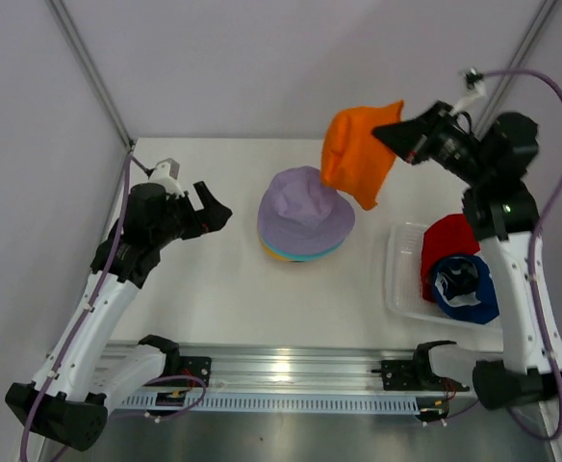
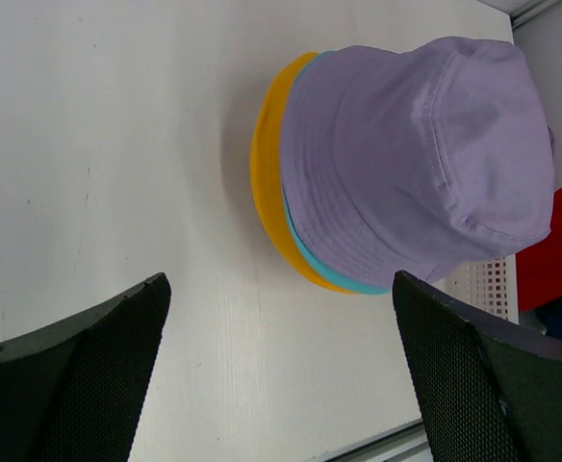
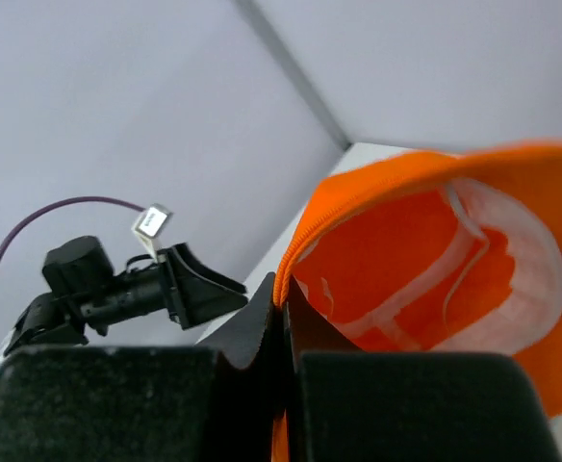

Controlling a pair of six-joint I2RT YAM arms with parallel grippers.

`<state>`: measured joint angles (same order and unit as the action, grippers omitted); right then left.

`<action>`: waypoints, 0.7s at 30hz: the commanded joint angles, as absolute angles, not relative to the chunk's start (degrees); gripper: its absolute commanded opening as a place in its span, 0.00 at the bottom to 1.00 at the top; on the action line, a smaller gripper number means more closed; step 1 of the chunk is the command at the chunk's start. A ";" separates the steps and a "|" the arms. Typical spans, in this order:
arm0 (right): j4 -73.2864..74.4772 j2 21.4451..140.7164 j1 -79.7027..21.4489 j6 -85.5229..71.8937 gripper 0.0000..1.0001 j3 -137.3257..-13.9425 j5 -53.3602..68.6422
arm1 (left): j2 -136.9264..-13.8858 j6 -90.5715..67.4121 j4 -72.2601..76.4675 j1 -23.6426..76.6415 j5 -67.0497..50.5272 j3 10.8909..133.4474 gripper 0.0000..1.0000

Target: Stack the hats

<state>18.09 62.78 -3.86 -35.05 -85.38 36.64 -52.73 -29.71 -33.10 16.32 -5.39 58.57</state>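
Note:
A lavender hat (image 1: pixel 303 209) (image 2: pixel 421 154) tops a stack in the middle of the table, with a teal brim (image 2: pixel 334 272) and a yellow brim (image 2: pixel 270 173) showing under it. An orange hat (image 1: pixel 358 154) (image 3: pixel 435 279) hangs in the air above and to the right of the stack, pinched by its brim in my right gripper (image 1: pixel 385 135) (image 3: pixel 283 308), which is shut on it. Left of the stack, my left gripper (image 1: pixel 214 207) (image 2: pixel 281 371) is open, holding nothing. A red hat (image 1: pixel 449 243) and a navy blue hat (image 1: pixel 466 287) lie in the basket at right.
The white mesh basket (image 1: pixel 396 279) stands at the right side of the table by the right arm's base. A metal rail (image 1: pixel 291 371) runs along the near edge. Grey walls close in at the back and sides.

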 commanded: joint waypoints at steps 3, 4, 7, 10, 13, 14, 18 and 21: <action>6.86 82.24 -17.99 -31.65 0.00 -106.54 43.83 | -53.17 -31.55 -30.67 15.47 -7.56 61.17 0.99; 6.94 85.05 -19.41 -31.81 0.00 -110.44 44.81 | -53.09 -31.73 -30.67 15.38 -7.47 61.08 0.99; 5.81 95.51 -23.37 -35.40 0.00 -124.25 47.28 | -52.82 -32.08 -30.67 14.94 -6.16 60.47 0.99; -5.95 102.91 -25.04 -43.48 0.00 -128.49 52.72 | -52.56 -32.52 -31.46 13.37 -4.75 60.12 0.99; -12.83 106.87 -26.01 -51.32 0.00 -127.97 55.45 | -52.03 -34.01 -32.61 10.03 -3.61 59.68 1.00; -12.31 107.66 -26.71 -50.81 0.00 -127.62 57.63 | -51.25 -34.62 -32.61 9.06 -3.69 59.07 0.99; -4.26 111.61 -27.86 -45.38 0.00 -126.04 62.40 | -49.22 -34.98 -31.47 5.11 -4.48 56.96 0.99; 6.53 111.27 -27.25 -37.48 0.00 -123.14 61.44 | -48.43 -34.98 -31.81 4.40 -3.96 56.52 1.00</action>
<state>-1.83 111.09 -27.31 -44.42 -124.29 58.54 -49.80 -33.76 -32.53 5.32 -4.58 57.19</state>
